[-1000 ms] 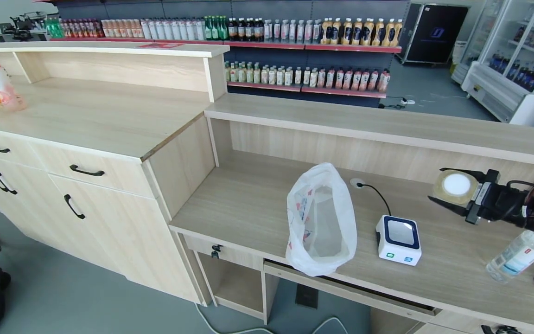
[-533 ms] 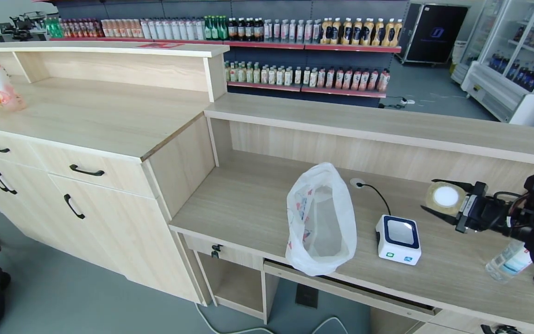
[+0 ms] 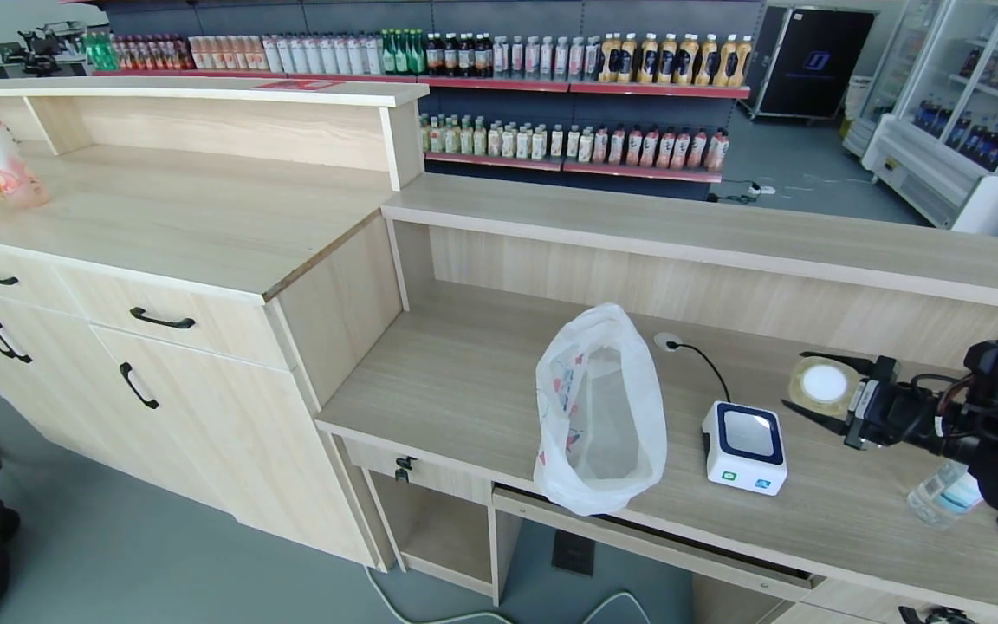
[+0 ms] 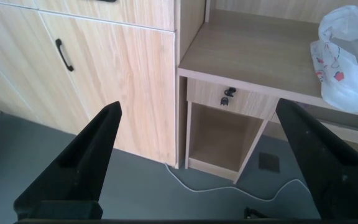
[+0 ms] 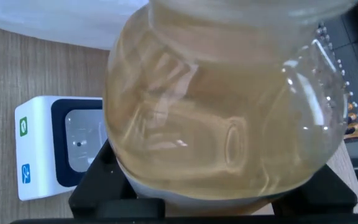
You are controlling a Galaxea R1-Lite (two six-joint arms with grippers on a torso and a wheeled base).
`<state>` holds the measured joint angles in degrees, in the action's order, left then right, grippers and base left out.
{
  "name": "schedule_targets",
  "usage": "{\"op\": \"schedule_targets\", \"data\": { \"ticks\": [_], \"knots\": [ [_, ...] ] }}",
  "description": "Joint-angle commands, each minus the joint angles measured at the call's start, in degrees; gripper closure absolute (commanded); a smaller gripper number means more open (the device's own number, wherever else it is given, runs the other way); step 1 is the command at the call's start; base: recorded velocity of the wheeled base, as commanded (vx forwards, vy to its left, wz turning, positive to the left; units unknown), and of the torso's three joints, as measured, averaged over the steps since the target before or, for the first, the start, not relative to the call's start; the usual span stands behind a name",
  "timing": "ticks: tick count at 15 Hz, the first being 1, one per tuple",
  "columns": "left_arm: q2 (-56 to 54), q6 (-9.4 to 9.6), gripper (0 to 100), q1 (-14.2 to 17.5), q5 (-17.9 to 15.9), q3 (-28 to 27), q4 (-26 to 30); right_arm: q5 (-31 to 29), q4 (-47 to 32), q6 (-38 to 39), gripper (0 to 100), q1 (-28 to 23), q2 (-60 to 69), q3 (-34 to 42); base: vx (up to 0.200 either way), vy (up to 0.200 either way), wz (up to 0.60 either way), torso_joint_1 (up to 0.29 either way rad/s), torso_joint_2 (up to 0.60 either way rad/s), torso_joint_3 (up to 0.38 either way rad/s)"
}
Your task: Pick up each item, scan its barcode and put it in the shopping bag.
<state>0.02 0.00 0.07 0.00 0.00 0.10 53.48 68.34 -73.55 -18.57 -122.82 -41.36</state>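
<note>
Right gripper (image 3: 793, 380): pinched on a clear bottle (image 3: 824, 383) of amber drink, one finger on each side of the body. The bottle was held in the air above the right half of the lower desk (image 3: 464, 381), nearer its back wall than its front edge. A round white end faced the head camera; probably the cap, not confirmed. By that reading the long axis ran out from the jaws, tipped up and toward the robot's left.

Scanner (image 3: 746, 446): white box with a dark-framed window facing up, sitting close to the desk's front edge. It lay to the robot's left of the held bottle, lower and nearer the front edge. In the right wrist view its window (image 5: 73, 152) showed just past the bottle's side (image 5: 229, 124), so the two were near but not lined up.

Shopping bag (image 3: 600, 407): white plastic, mouth open, just left of the scanner, its lower end hanging over the front edge.

A second clear bottle (image 3: 941, 494) lay on its side near the front edge at the desk's right end.

Left gripper (image 4: 197, 106): fingers spread wide, nothing between them, hanging over the floor in front of the cabinet doors (image 4: 104, 74), well apart from the scanner.

Judgement: scan step in hand. The right arm is the nearer one, and the label side needs turning down over the window.
</note>
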Motion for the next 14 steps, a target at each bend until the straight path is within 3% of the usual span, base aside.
{"op": "schedule_targets", "data": {
  "ticks": [1, 14],
  "knots": [
    [0.0, 0.00, 0, 0.0, 0.0, 0.0, 0.0, 0.0, 0.0, -0.1, 100, 0.0, -0.7, 0.1, 0.000, 0.000, 0.00, 0.000, 0.00, 0.000],
    [0.0, 0.00, 0, 0.0, 0.0, 0.0, 0.0, 0.0, 3.1, 0.2, 100, 2.6, -5.6, -1.9, 0.000, 0.000, 0.00, 0.000, 0.00, 0.000]
  ]
}}
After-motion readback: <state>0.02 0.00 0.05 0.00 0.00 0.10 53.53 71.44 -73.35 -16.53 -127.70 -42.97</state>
